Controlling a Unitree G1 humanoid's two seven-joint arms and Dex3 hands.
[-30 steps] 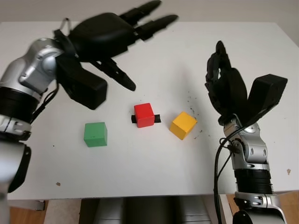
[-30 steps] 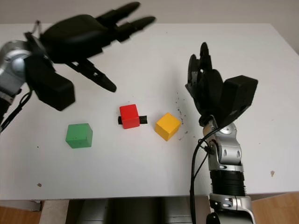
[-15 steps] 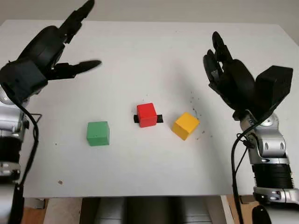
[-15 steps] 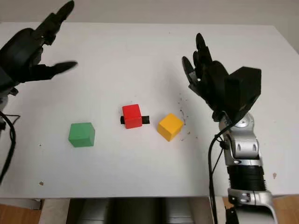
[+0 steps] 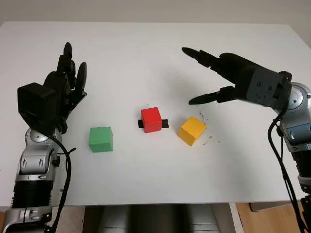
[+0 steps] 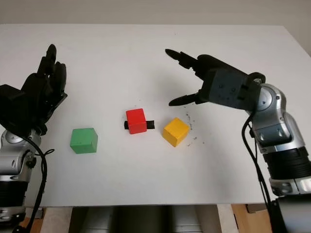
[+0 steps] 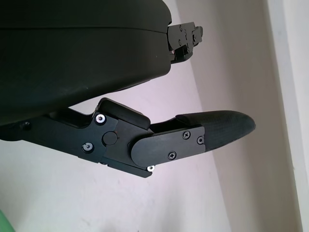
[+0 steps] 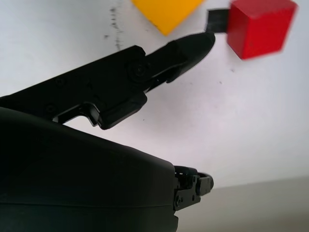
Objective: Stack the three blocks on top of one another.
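right hand (image 5: 228,73) open above yellow block (image 5: 191,130)

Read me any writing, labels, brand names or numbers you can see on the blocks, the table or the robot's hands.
No readable text anywhere.
green block: plain faces, no markings.
red block: plain; the black strip under it carries no print.
yellow block: plain.
white table: only dark specks, no lettering.
left hand and right hand, both open: black shells with screws, no logo visible.

White table (image 5: 146,53), wooden floor (image 5: 265,221)
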